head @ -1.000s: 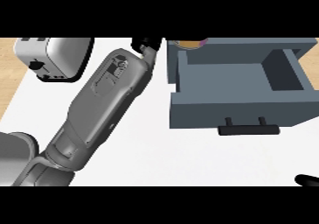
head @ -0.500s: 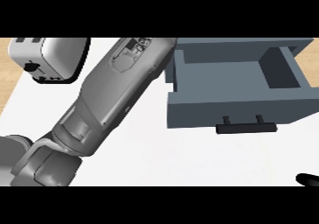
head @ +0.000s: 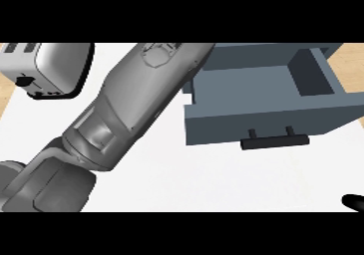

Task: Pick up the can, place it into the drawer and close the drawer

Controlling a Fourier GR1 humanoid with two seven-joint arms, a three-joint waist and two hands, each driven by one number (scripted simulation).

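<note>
The drawer [head: 273, 119] stands open, showing only its grey floor. My left forearm [head: 133, 104] runs along its left side. My left hand is out of view, so I cannot tell its grip.

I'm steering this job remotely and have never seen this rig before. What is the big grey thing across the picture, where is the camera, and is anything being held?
The camera sits at the robot's head and looks steeply down at the white counter. The big grey shape is the left forearm. It comes in from the lower left and runs past the picture's top edge, so its hand is out of sight. The black tip at the lower right is the right hand; too little of it shows to tell more. On the counter stand a toaster, top left, and an open drawer with a black handle. The can shows nowhere, so I cannot tell whether it is held.
</note>
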